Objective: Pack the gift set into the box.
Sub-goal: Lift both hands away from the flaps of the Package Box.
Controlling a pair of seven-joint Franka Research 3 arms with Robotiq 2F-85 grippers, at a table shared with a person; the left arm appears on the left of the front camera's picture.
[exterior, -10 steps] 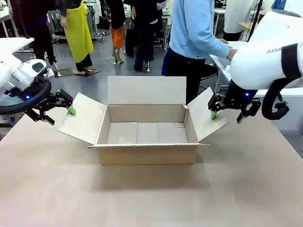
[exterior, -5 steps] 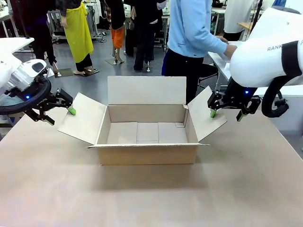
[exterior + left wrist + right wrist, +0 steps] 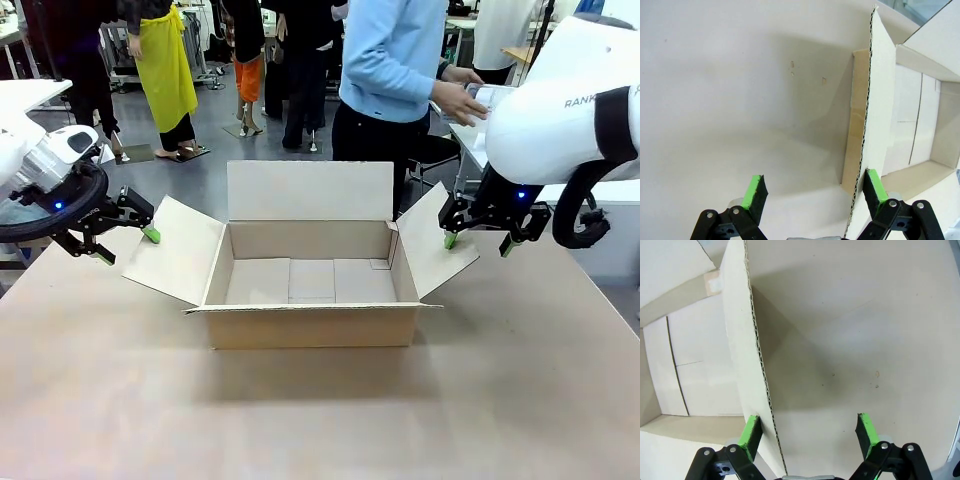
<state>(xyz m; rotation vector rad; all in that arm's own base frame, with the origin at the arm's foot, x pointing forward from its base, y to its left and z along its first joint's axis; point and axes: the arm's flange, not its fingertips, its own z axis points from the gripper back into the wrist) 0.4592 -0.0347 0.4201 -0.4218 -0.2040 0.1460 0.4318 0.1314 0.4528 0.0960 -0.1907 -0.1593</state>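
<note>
The box (image 3: pixel 312 325) stands open in the middle of the table, all four flaps spread and nothing inside. My left gripper (image 3: pixel 125 235) is open and straddles the edge of the left flap (image 3: pixel 875 100), which runs close to one green pad (image 3: pixel 875 184). My right gripper (image 3: pixel 478 243) is open too, straddling the edge of the right flap (image 3: pixel 742 330) beside a green pad (image 3: pixel 750 430). At the far right a person's hands (image 3: pixel 458 100) hold a whitish package (image 3: pixel 493 96), seemingly the gift set, mostly hidden behind my right arm.
The person in a light blue top (image 3: pixel 390 60) stands just behind the box. The bare tabletop (image 3: pixel 320 420) stretches in front of it. Other people stand farther back in the room.
The person has turned and brought both hands and the whitish package a little toward the box. Both grippers stay at the flaps.
</note>
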